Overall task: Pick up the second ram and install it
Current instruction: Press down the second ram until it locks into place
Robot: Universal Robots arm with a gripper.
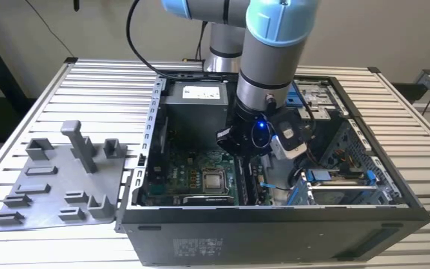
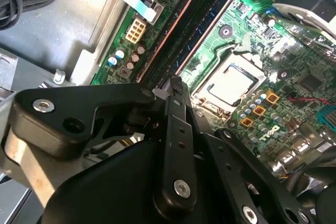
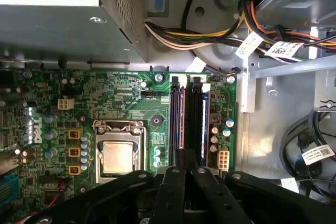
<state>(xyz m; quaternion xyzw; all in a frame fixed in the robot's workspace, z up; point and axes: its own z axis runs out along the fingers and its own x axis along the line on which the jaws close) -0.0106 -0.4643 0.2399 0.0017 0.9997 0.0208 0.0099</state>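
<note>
The black, jointed metal end effector point(image 3: 186, 157) hangs low inside the open black computer case point(image 1: 275, 224), over the green motherboard point(image 3: 131, 93). It is shut or very nearly so, but I cannot tell whether it has hold of anything: its tip ends right at the near end of the bank of long black memory slots point(image 3: 181, 119), and the dark parts merge there.

The second ram, as far as I can judge, is the long, thin, dark blue-green stick point(image 3: 204, 124) standing on edge in that bank, on the side nearest the motherboard's edge where the small round capacitors sit. It lies straight ahead of the end effector, touching or nearly so. Its long axis runs with the slots, away from the end effector toward the grey metal power supply box point(image 3: 63, 24) at the case's far wall. In the second wrist view it shows as a dark bluish strip point(image 2: 211, 23) between 2 copper-coloured lines. Whether it is fully seated I cannot tell.

Beside the slots sits the square silver processor socket point(image 3: 118, 157). Outside the case, on the slatted metal desk point(image 1: 103, 78), the grey plastic holder plate with upright blocks point(image 1: 58, 185) lies near the desk's front corner on the exterior view's left.
</note>
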